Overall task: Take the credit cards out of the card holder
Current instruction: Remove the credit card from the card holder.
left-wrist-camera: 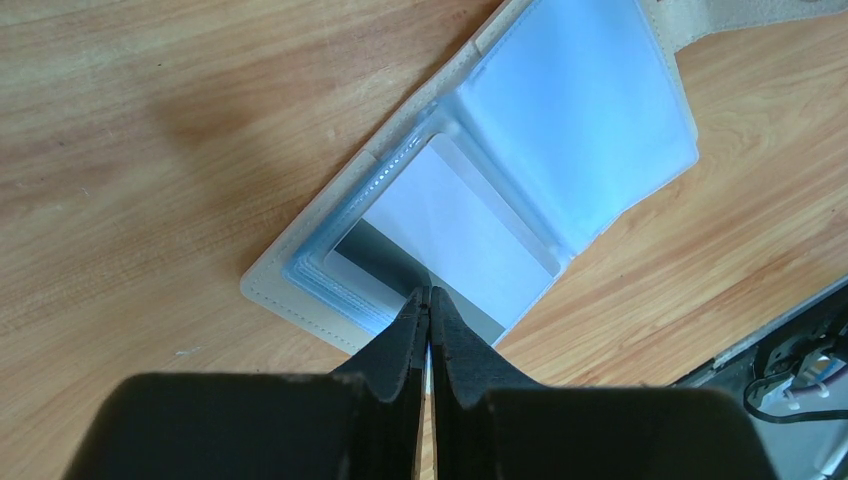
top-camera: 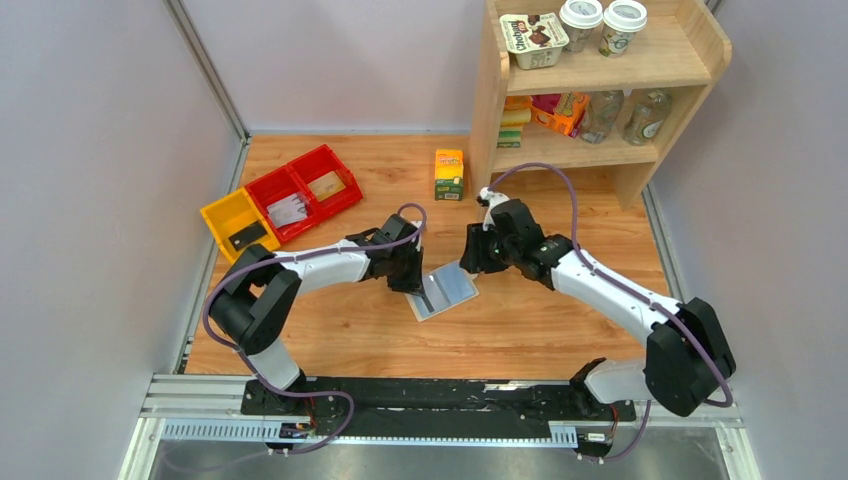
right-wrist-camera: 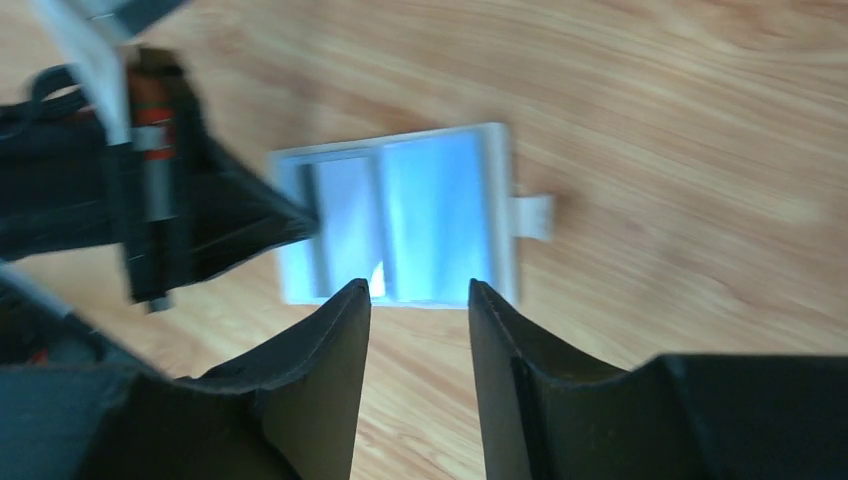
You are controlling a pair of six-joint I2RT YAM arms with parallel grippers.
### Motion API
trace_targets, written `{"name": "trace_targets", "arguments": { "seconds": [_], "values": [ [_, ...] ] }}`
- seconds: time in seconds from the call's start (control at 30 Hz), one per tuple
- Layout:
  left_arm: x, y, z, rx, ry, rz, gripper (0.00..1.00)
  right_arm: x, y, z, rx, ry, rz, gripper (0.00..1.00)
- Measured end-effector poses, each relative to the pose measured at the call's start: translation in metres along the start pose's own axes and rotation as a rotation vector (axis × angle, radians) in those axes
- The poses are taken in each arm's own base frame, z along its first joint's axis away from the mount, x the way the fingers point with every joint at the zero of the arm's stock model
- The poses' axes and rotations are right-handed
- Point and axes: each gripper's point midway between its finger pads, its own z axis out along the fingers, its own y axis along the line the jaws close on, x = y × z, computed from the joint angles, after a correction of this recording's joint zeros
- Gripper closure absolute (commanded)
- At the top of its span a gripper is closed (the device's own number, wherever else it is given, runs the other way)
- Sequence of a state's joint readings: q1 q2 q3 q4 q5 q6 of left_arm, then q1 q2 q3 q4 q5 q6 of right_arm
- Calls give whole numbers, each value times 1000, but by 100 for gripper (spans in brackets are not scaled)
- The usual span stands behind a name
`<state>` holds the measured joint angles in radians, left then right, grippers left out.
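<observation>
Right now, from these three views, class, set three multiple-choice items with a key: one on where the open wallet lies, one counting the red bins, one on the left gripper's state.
1. Where does the open beige folding wallet with light blue sleeves lie? A on the floor; B on the wooden table; C on a chair.
2. How many red plastic bins adjoin the yellow plastic bin? A one; B two; C four.
3. How do the left gripper's jaws stand? A wide apart; B hidden; C closed together.
Key: 1B, the top view shows it flat on the boards; 2B, two red compartments sit beside the yellow one; 3C, its wrist view shows them meeting at the grey card's edge.
</observation>
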<state>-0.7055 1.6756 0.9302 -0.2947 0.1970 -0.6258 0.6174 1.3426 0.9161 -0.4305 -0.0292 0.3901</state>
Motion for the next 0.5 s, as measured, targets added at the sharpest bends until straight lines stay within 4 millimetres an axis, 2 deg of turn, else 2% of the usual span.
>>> {"name": "trace_targets", "arguments": {
  "seconds": [0.07,0.17,0.4,0.5],
  "values": [
    [0,0,0,0,-1,1,92,0,24,2,-127,-1,-9,58],
    [1,2,-2,-4,-9,0,87,12,42,13,-237,48,-6,59],
    [3,14,-25,-51,-90,-28,69,43,52,45,-325,180,32,59],
    [-5,12,-35,-54,-146,-43,68,48,57,52,-357,201,45,59]
  ]
}}
